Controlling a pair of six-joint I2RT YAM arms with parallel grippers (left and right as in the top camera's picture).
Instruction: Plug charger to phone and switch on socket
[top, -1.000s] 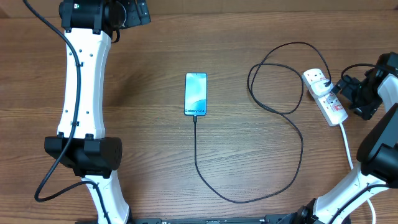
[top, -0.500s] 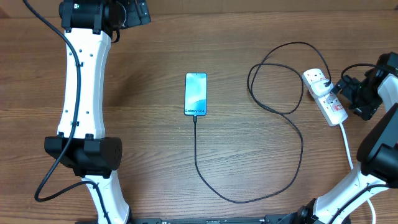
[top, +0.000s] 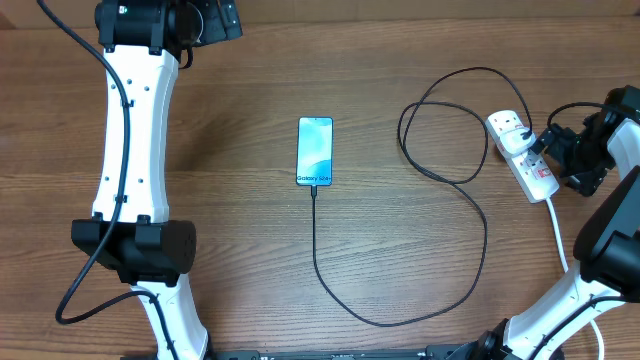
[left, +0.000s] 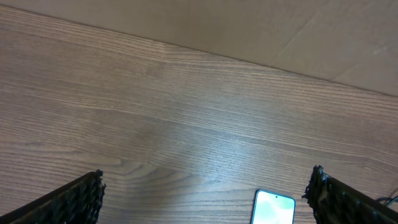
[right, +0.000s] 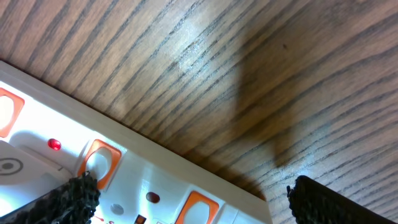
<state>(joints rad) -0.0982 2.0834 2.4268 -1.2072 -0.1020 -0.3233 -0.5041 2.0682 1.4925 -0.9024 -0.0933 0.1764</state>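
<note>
Overhead: got a slim black-edged phone (top: 314, 151) with teal screen, flat and screen-up around the middle of the brown wood-grain table (top: 400, 60). Seeing the thin black charger (top: 314, 235) meet the phone's near edge, run toward the robot, then loop right and back up to a white plug seated on the white elongated socket (top: 535, 175) at the right side. Also a thick white cord (top: 557, 235) off the socket's near end. Right gripper (top: 553, 158) just beside the socket, jaws apart, holding nothing; can't tell about contact. Left gripper (top: 225, 22) at far left, well apart from all of it. Left wrist: jaws spread wide over bare wood, phone's end at the bottom edge. Right wrist: jaws wide apart over the socket, with orange-rimmed switches (right: 99, 163) and one lit red lamp (right: 55, 144) in view.
</note>
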